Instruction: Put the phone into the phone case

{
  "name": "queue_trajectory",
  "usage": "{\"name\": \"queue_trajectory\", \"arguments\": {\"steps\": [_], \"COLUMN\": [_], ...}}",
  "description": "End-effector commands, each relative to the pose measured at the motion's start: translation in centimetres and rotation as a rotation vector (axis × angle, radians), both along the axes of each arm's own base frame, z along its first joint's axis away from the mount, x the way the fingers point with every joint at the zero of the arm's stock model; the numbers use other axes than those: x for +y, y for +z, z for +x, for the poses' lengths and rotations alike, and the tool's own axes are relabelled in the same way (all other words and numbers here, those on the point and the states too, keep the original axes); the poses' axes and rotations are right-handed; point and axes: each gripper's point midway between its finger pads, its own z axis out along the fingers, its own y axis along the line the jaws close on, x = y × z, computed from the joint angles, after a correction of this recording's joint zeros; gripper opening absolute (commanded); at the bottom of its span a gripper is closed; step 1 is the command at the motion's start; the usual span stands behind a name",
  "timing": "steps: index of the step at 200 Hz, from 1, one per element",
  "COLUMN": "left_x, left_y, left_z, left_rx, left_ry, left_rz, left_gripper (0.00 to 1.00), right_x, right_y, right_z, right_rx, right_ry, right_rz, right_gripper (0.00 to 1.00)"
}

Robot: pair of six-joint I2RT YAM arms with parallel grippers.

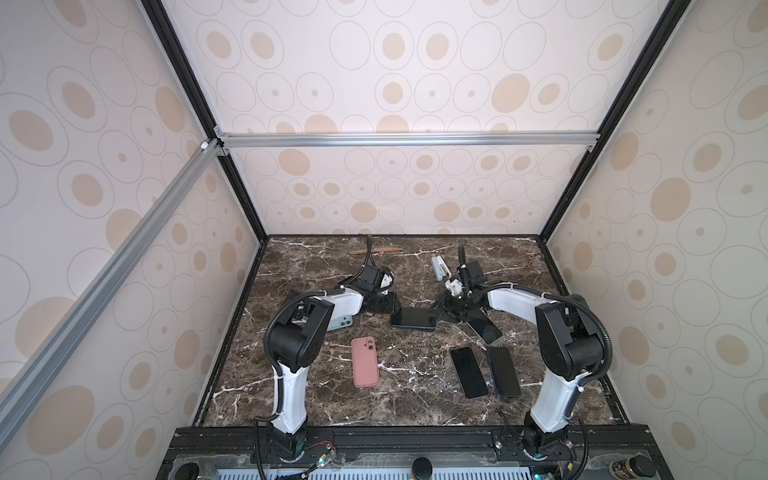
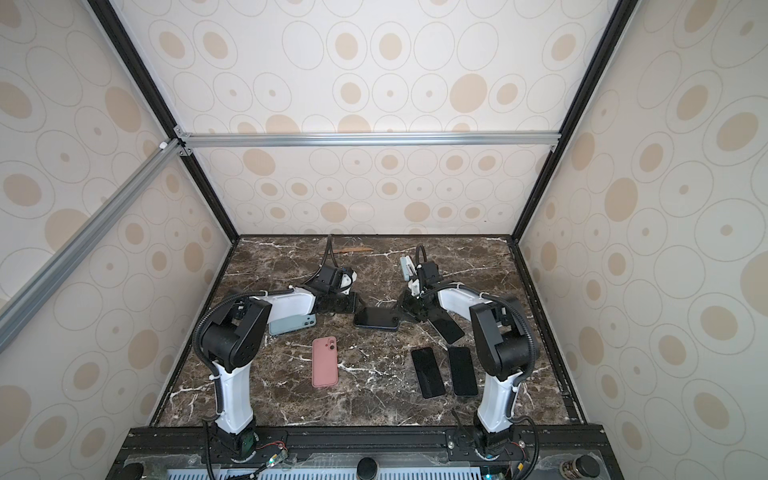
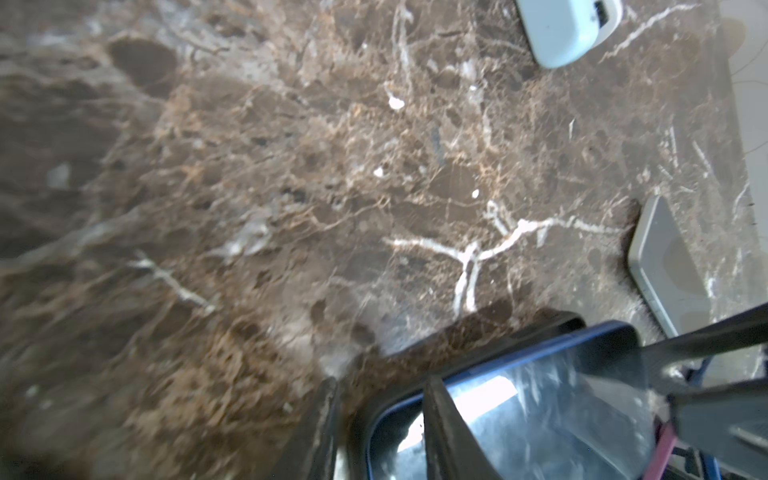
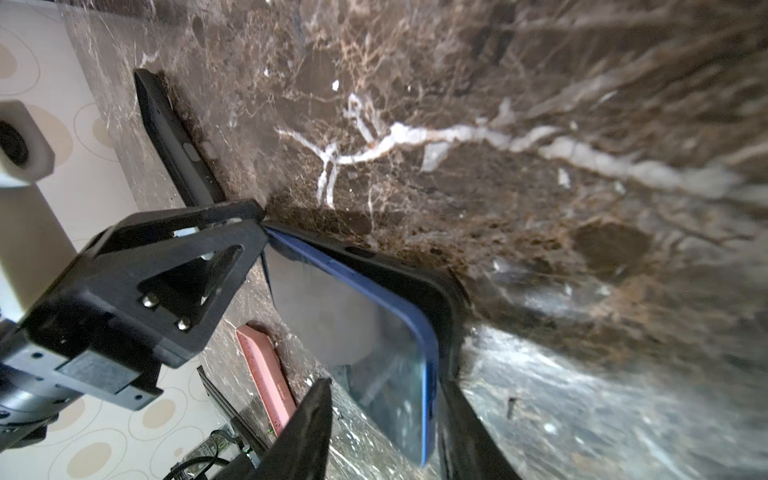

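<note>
From above, mid-table is just dark shapes; the wrist cameras give me the detail. Nearest me a pink case (image 1: 365, 361) lies back up. To its right a black phone (image 1: 468, 372) and a second black phone (image 1: 503, 371) lie side by side.

Beyond them the blue-edged phone (image 1: 413, 319) rests screen up on the black phone case (image 4: 395, 262), whose rim only the wrist views show. Fully seated or not, I cannot tell. The right gripper (image 4: 384, 384) straddles one end, jaws parted, one finger clear of the edge. The left gripper (image 3: 382, 380) stands narrow at the opposite corner, one finger over the glass; whether it pinches I cannot tell.

A third black phone (image 1: 484, 326) lies partly under the right arm, making three black ones. One pale green phone (image 1: 340, 322) lies under the left arm. The right wrist view alone shows a spare black case (image 4: 178, 145) plainly.

The table (image 1: 415, 399) is brown veined marble. Farthest are one wooden stick (image 1: 376, 250), then the spotted walls (image 1: 374, 187).
</note>
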Motion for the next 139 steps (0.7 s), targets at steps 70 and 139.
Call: {"name": "queue_trajectory", "arguments": {"steps": [70,139], "left_x": [3.0,2.2], "left_y": [-0.9,-2.2], "left_z": [-2.9,-4.8], "left_rx": [0.093,0.157], "left_ry": [0.030,-0.020], "left_rz": [0.099,0.030], "left_gripper": [0.41,0.34], "right_x": [-1.2,-0.7], "right_y": [2.6,-0.6], "right_z": [-1.3,-2.1], "right_rx": [-0.022,0.057], "right_ry": [0.011,0.017], "right_rz": [-0.075,-0.078], "right_gripper": [0.48,0.34]}}
